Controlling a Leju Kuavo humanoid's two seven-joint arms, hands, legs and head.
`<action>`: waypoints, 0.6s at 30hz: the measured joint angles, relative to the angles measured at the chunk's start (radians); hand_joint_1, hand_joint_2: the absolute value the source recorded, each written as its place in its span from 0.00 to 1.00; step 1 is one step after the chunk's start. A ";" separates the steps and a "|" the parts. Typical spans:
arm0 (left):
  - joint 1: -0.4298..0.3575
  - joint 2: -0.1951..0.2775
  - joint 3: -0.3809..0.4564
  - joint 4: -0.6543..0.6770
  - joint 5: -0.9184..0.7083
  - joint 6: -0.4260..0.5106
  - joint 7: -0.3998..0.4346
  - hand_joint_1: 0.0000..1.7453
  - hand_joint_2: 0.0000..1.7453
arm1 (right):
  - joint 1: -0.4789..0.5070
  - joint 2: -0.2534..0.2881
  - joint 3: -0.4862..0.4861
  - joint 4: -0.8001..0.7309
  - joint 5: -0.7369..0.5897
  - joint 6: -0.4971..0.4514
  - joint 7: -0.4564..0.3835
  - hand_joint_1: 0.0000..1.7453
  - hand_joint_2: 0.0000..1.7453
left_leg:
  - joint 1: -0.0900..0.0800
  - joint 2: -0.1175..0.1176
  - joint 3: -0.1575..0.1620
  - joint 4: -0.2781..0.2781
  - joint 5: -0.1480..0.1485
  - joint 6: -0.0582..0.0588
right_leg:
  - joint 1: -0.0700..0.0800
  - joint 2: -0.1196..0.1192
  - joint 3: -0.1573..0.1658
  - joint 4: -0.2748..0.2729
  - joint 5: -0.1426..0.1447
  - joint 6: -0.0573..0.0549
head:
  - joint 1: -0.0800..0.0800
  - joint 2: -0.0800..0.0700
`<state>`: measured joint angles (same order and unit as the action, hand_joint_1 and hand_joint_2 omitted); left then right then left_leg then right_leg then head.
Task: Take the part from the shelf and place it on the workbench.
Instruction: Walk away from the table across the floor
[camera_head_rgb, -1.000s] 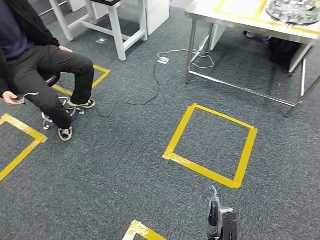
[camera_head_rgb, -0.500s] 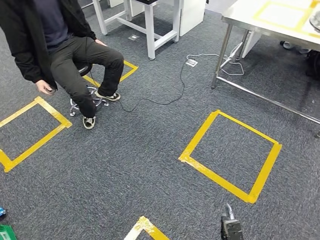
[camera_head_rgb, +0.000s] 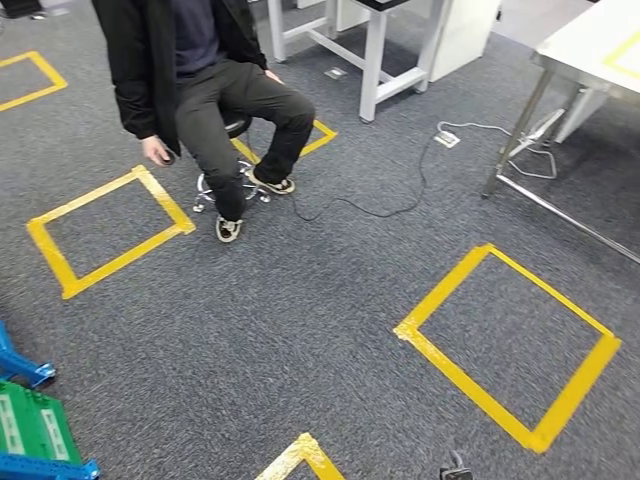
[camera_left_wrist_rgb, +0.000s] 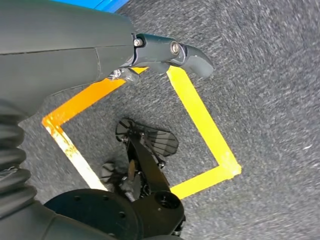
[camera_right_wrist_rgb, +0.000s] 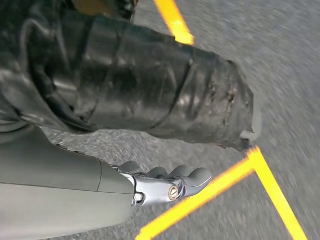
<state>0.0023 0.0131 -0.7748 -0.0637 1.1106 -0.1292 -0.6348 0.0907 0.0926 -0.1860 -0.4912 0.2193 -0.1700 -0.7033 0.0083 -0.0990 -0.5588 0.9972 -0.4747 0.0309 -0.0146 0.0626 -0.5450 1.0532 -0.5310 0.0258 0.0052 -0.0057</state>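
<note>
The blue shelf frame (camera_head_rgb: 30, 468) comes in at the lower left corner of the head view, with green plastic crates standing in it; I cannot make out a part on it. A corner of the pale workbench (camera_head_rgb: 585, 45) with yellow tape shows at the upper right. Just the tip of my right hand (camera_head_rgb: 453, 467) pokes in at the bottom edge. The right wrist view has the right hand (camera_right_wrist_rgb: 151, 95) hanging over the carpet, thumb (camera_right_wrist_rgb: 170, 186) stretched out, holding nothing. My left hand (camera_left_wrist_rgb: 75, 47) hangs too, thumb (camera_left_wrist_rgb: 177, 51) straight, with nothing in it.
A person in dark clothes sits on a wheeled stool (camera_head_rgb: 226, 190) ahead on the left. Yellow tape squares (camera_head_rgb: 513, 345) mark the grey carpet. A cable (camera_head_rgb: 362, 205) runs across the floor to a socket. White table legs (camera_head_rgb: 373, 75) stand at the back.
The camera has swung left: the person, the tape squares and the workbench slide right in the picture, and the blue shelf frame comes into view. My right hand sinks toward the bottom edge.
</note>
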 joint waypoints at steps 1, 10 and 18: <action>-0.001 -0.001 -0.001 0.000 0.005 0.000 -0.001 0.00 1.00 | -0.004 -0.003 0.000 0.027 0.006 -0.004 0.000 0.00 0.00 | 0.001 -0.013 -0.003 0.002 0.000 -0.006 | -0.001 0.021 0.016 -0.038 0.011 -0.002 | 0.000 0.000; -0.002 -0.011 -0.024 0.006 0.052 0.002 -0.008 0.00 1.00 | -0.035 -0.012 0.003 0.226 0.053 -0.026 0.081 0.00 0.00 | 0.009 0.086 -0.141 0.271 -0.130 -0.054 | 0.005 -0.086 0.040 -0.069 0.016 -0.038 | -0.016 0.000; 0.003 -0.014 -0.049 0.011 0.079 -0.001 -0.010 0.00 1.00 | -0.051 -0.018 0.008 0.283 0.072 -0.040 0.117 0.00 0.00 | -0.001 0.145 0.017 0.005 -0.019 -0.032 | 0.012 -0.173 0.060 -0.067 -0.007 -0.007 | -0.011 0.000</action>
<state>0.0051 -0.0005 -0.8240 -0.0525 1.1900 -0.1307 -0.6445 0.0398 0.0751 -0.1776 -0.2085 0.2918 -0.2104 -0.5867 0.0069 0.0462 -0.5422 1.0022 -0.4941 -0.0008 -0.0022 -0.1107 -0.4850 0.9861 -0.5382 0.0185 -0.0061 -0.0057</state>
